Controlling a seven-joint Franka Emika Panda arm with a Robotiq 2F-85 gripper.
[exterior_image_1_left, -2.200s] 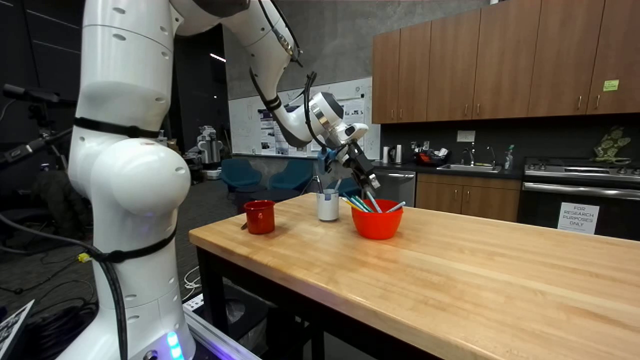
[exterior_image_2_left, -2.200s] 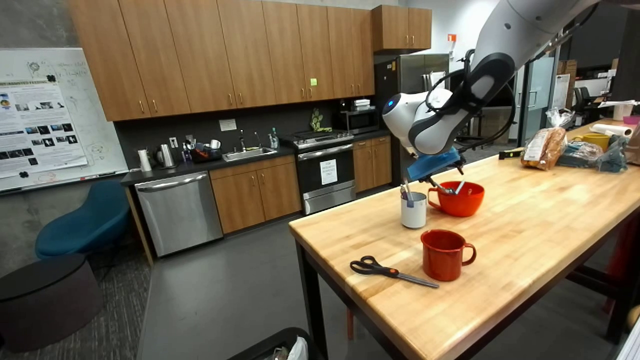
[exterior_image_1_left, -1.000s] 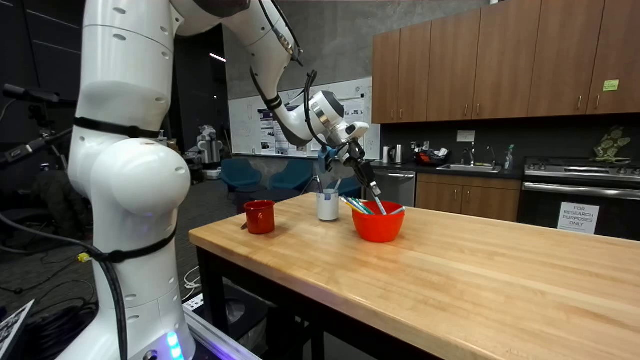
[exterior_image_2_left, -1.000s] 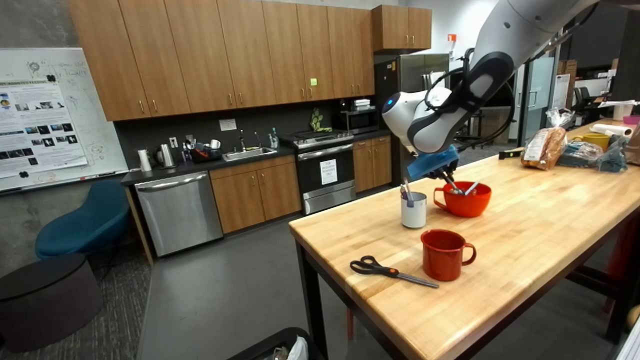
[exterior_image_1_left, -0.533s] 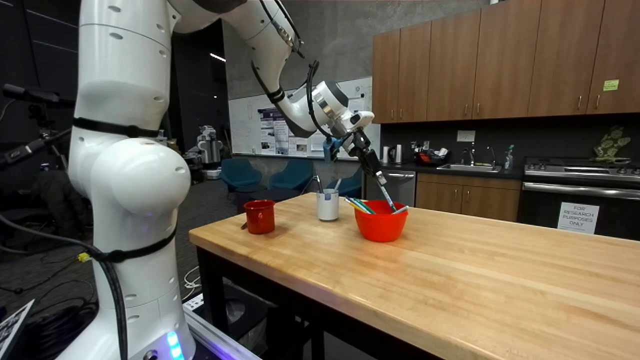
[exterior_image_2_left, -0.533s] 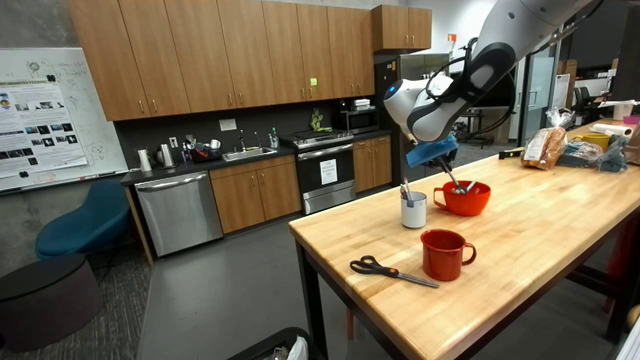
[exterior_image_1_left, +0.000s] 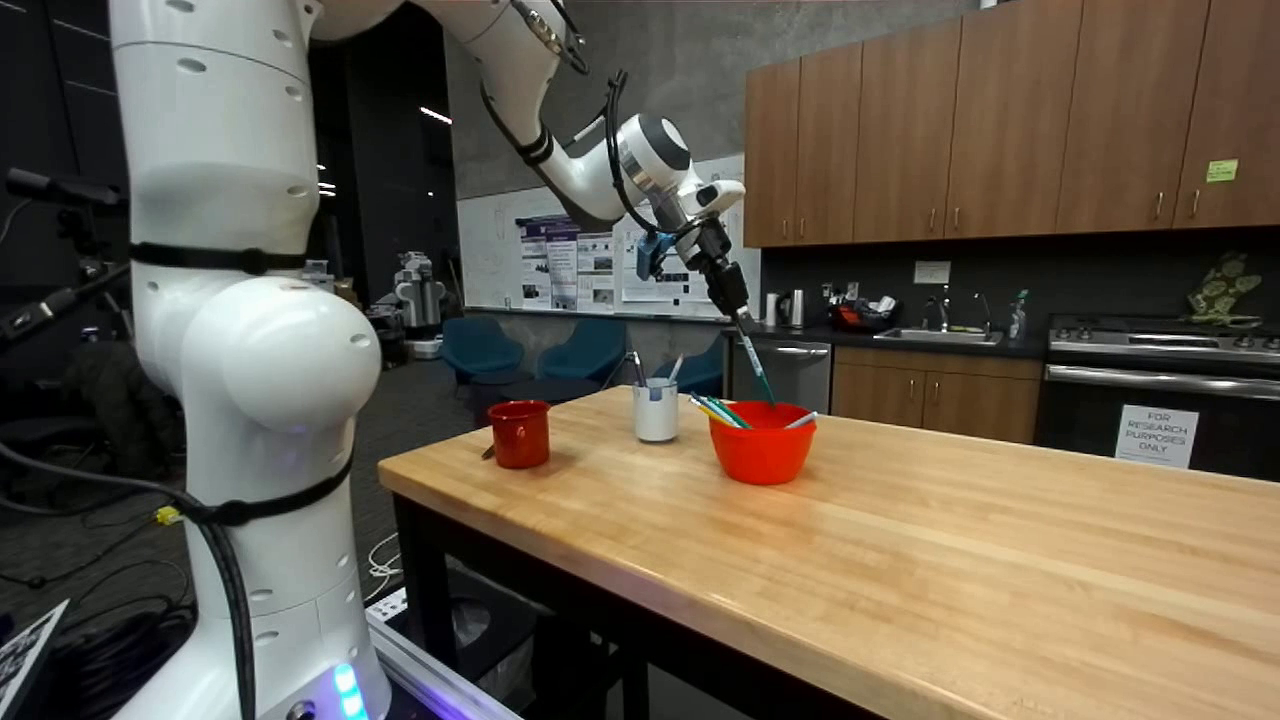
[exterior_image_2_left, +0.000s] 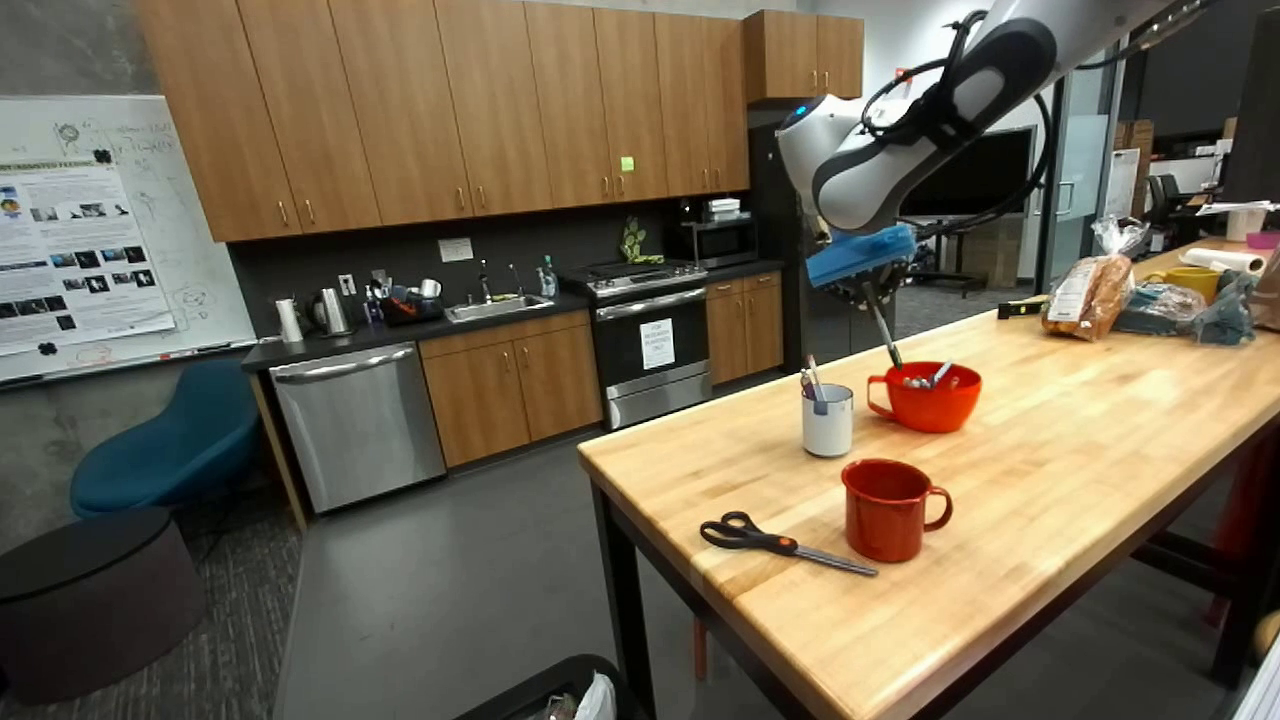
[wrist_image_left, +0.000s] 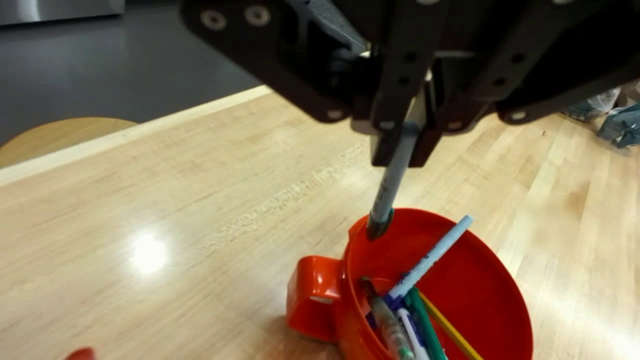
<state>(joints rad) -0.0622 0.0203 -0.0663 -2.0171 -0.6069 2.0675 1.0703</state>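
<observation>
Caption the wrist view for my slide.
The gripper clamps a green-tipped marker slanted down toward a red bowl of assorted pens.

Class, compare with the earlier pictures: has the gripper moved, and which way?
Yes. In an exterior view, the gripper has risen, marker in grip, judged against the white cup, which has stayed put.

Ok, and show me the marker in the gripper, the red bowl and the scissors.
Held marker (wrist_image_left: 393, 184): wrist view, on its pale barrel.
Red bowl (exterior_image_1_left: 762, 461): in an exterior view, on its outer wall.
Scissors (exterior_image_2_left: 772, 543): in an exterior view, on the black handle, close to the blades.
</observation>
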